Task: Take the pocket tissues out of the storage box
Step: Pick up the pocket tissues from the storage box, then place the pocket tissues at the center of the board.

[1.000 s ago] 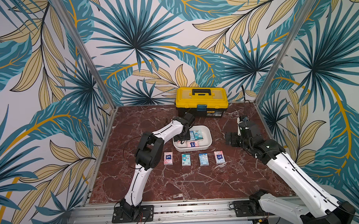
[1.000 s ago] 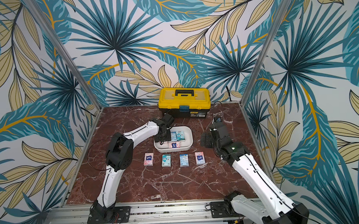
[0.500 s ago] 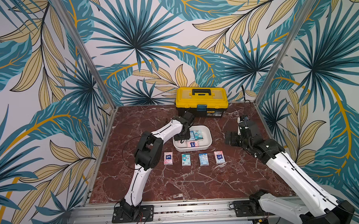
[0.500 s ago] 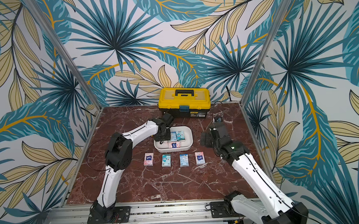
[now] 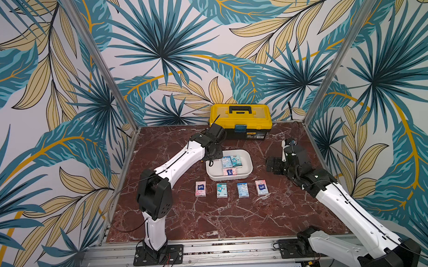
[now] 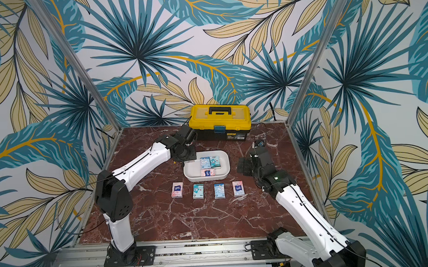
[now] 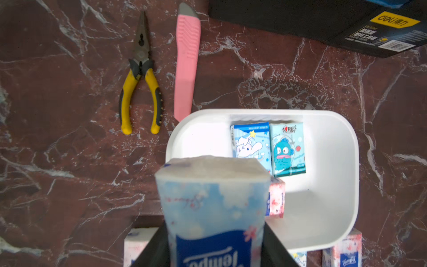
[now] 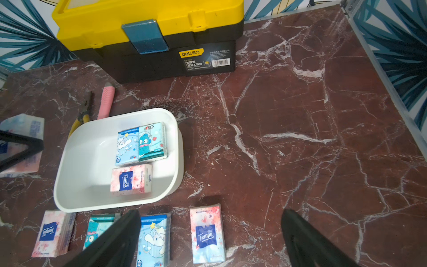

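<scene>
Lifting a fifth pack point(image 7: 212, 208) out: pinching it near one end in the left gripper point(image 7: 217, 252), raised clear of the box point(image 5: 234, 177) floor, at the corner nearest the pliers point(image 7: 141, 76) and the pink knife point(image 7: 187, 60). Cannot tell whether over the rim or just outside it.

Counting three packs left inside: a light-blue one point(image 5: 226, 162) and a teal one point(image 5: 236, 161) touching side by side at the far wall, and a pink one point(image 5: 230, 172) just in front of them. Counting four already out, flat in a row on the table point(image 5: 211, 218) just in front of the box, each apart from its neighbour: pink point(image 5: 200, 188), teal point(image 5: 221, 190), light blue point(image 5: 243, 189), pink point(image 5: 261, 187).

Holding the right gripper point(image 5: 273, 164) spread wide and empty, near the box on the opposite side.

Judging the lift done and the carry next. Calls for swinging the pack away from the box toward the near side, probably to bare table at the row's left end, then lowering it flat and letting go. Calls also for passing above the rim without clipping it, and for setting down apart from the row so as not to shove it. Then, likely, going back in for the remaining three.
</scene>
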